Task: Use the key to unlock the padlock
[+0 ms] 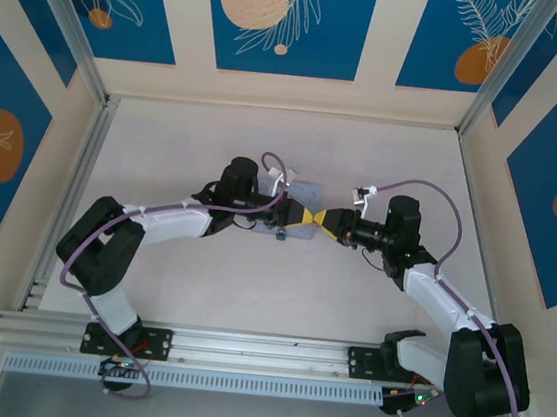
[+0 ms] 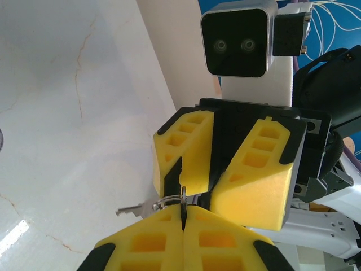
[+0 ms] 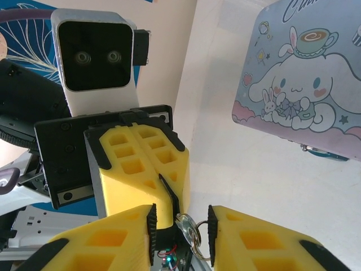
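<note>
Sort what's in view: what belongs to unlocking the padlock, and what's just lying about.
Belongs to the job:
key, dangling from the key ring
left hand, shut on that key ring
right hand, open, fingers either side of the ring
padlock, apparently the small teal piece by the cartoon tin
cartoon tin, pale blue, flat on the table

Just lying about:
nothing
</note>
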`<state>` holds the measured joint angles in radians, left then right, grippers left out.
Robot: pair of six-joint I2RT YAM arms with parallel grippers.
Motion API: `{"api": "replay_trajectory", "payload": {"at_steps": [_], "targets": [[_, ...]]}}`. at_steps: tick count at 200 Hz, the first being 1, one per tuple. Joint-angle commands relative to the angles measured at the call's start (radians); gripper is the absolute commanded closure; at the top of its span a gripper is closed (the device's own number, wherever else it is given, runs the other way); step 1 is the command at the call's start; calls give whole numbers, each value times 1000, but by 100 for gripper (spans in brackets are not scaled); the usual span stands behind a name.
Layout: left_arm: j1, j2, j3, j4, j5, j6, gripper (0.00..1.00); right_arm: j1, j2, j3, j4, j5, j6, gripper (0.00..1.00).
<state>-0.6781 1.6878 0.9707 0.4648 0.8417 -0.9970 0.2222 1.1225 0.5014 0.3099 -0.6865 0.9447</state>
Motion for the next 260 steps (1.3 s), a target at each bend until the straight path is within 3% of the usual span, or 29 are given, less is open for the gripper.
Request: {"api": "replay_trajectory", "payload": {"at_steps": [1,112,155,186,191,204,224,238,260], "targets": [[8,11,31,32,28,-5,100,6,3,-17,12,-38,-19,69],[9,16,30,35,31,-6,100,2,12,-24,-5,-39,-33,87],[9,18,32,31,30,-4,100,-5,8,-22,-13,-47,-39,100],[12,11,38,-3,-5,0,100,-7,2,-28,-16,-55,-42,100],[16,5,35,-6,-19,-3,93,-7,-2,-32,-19,-54,-43,100],[30,-27,13,-14,-75,-11,58,-6,-23,-47,-39,-26,-43,100],[51,-106,-33,-55,-164,6,29,-8,-71,-77,-90,40,-38,100],[51,-165,-61,-126,-217,55,16,-10,-112,-105,-118,99,-23,100],[48,-252,-131,-231,-291,129,5,-10,-153,-142,-133,164,26,100]]}}
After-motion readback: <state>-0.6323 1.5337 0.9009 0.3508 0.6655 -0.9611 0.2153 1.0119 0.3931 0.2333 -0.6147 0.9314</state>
